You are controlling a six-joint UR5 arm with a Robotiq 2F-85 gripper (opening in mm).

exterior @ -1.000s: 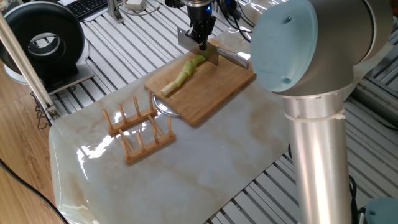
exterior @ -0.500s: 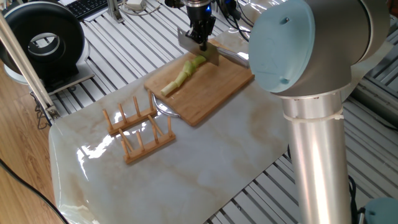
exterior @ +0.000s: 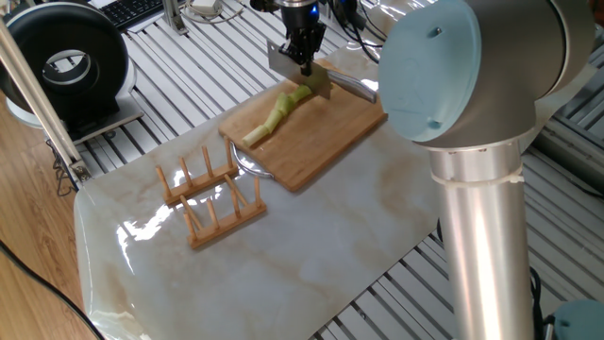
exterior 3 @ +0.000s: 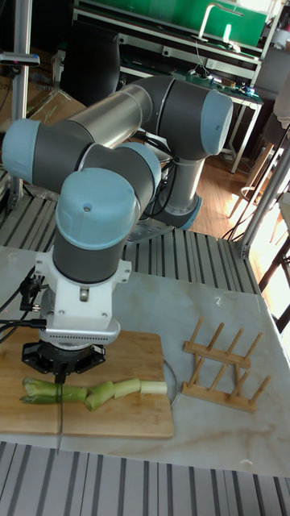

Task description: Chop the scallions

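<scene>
The hand [exterior: 304,59], shut tight on the knife [exterior: 300,73], stood over the green end of the scallions [exterior 3: 93,391] on the board [exterior: 321,132] in the upper middle of the frame, and a crooked push could roll the stalk and spoil the cut.

A robotics lab: an industrial arm [exterior 3: 121,161] bolted beside slatted aluminium benching [exterior: 203,76], keyboard [exterior: 132,9] and cabling behind it.
</scene>
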